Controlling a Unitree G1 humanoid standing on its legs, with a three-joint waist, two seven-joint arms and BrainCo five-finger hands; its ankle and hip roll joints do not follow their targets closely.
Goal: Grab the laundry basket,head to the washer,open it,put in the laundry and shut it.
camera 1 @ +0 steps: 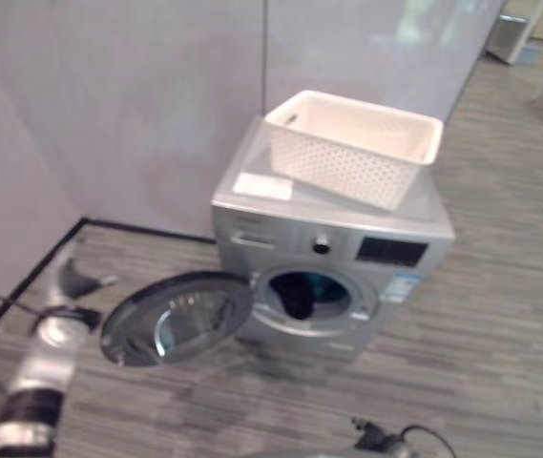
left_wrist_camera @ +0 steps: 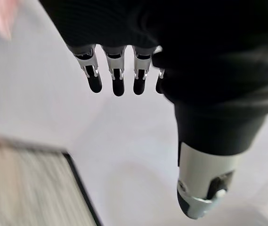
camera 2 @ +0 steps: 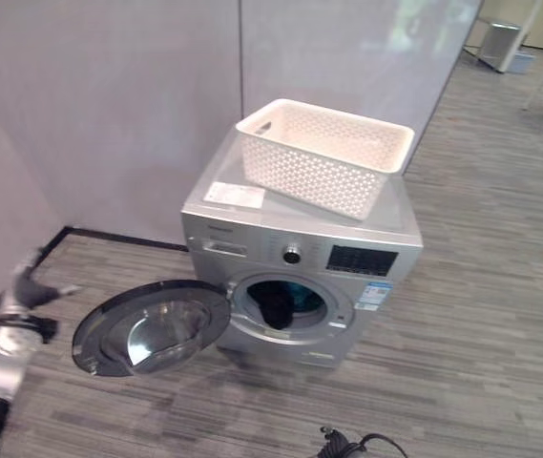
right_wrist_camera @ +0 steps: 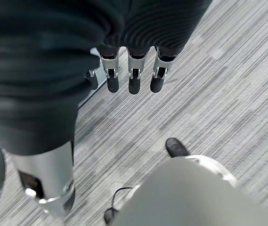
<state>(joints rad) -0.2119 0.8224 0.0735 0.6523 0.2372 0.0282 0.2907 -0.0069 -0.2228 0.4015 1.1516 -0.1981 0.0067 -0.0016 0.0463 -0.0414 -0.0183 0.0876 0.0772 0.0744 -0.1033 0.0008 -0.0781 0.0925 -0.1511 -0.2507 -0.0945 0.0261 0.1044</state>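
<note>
A silver front-loading washer [camera 1: 333, 243] stands against the grey wall. Its round door [camera 1: 176, 320] hangs wide open to the left. Dark laundry [camera 1: 299, 295] lies in the drum opening. The white perforated laundry basket [camera 1: 357, 145] rests on the washer's top, tilted slightly, and looks empty. My left hand [camera 1: 73, 279] is out to the left of the open door, apart from it, fingers [left_wrist_camera: 118, 81] straight and holding nothing. My right hand [right_wrist_camera: 133, 75] hangs over the floor with relaxed fingers and nothing in it.
A white sheet [camera 1: 263, 186] lies on the washer's top beside the basket. Grey partition walls with a black baseboard [camera 1: 52, 253] close off the left and back. Striped grey floor [camera 1: 500, 334] runs to the right, with furniture [camera 2: 500, 38] far back.
</note>
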